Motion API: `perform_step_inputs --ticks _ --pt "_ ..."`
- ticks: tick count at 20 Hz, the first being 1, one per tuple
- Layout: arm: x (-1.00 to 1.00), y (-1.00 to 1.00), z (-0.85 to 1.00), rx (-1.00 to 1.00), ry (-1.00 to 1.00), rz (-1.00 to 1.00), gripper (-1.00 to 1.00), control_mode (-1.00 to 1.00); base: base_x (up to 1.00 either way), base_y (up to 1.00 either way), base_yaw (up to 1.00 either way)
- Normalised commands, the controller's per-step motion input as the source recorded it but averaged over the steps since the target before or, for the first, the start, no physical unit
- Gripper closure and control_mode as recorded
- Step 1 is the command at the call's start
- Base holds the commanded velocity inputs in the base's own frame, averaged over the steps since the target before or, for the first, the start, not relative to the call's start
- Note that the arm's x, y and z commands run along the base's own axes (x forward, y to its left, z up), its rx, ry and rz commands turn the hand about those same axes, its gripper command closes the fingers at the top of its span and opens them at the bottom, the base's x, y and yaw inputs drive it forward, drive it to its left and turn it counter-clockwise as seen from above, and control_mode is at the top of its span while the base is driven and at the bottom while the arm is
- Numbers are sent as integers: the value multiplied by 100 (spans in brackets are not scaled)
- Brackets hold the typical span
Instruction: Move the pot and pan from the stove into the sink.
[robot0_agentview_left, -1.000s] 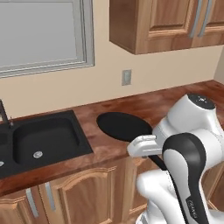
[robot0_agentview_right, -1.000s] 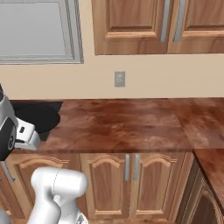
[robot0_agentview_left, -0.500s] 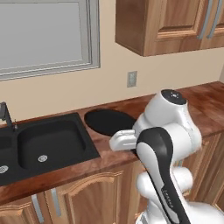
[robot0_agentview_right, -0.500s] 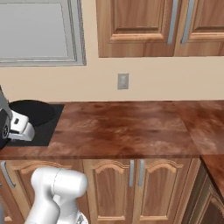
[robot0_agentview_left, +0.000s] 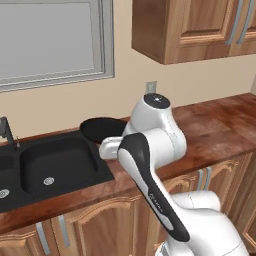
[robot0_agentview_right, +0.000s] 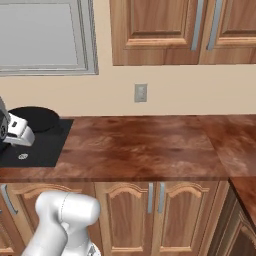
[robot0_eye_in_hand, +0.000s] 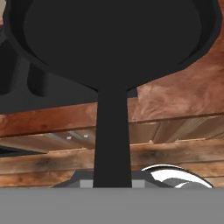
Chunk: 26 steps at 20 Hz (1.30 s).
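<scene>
The gripper (robot0_eye_in_hand: 113, 183) pinches the pan (robot0_agentview_left: 102, 129) by its long handle — carried w/ its round part by the sink (robot0_agentview_left: 65, 165) so it can drop in.

The black pan (robot0_agentview_left: 102, 129) hangs above the brown counter (robot0_agentview_left: 220, 125), just right of the black sink (robot0_agentview_left: 55, 165), partly hidden by the white arm (robot0_agentview_left: 152, 150). A dark faucet (robot0_agentview_left: 9, 134) stands at the far left. A wall outlet (robot0_agentview_left: 150, 87) sits under the wooden cabinets (robot0_agentview_left: 200, 27), with a window (robot0_agentview_left: 50, 40) to their left.
</scene>
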Motion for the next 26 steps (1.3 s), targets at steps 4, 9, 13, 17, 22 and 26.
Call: perform_step_inputs --ticks 4,9,13,17,22,26 --pt "0 3 -3 0 1 -2 100 -100 0 0 0" --pt "6 16 -24 -16 10 11 100 -100 0 0 0" --pt "12 29 -23 -23 13 8 100 -100 0 0 0" --pt "0 8 -20 -15 8 13 100 -100 0 0 0" --pt "25 3 -26 -8 9 22 100 -100 0 0 0" --pt "5 0 -21 -1 7 34 100 -100 0 0 0"
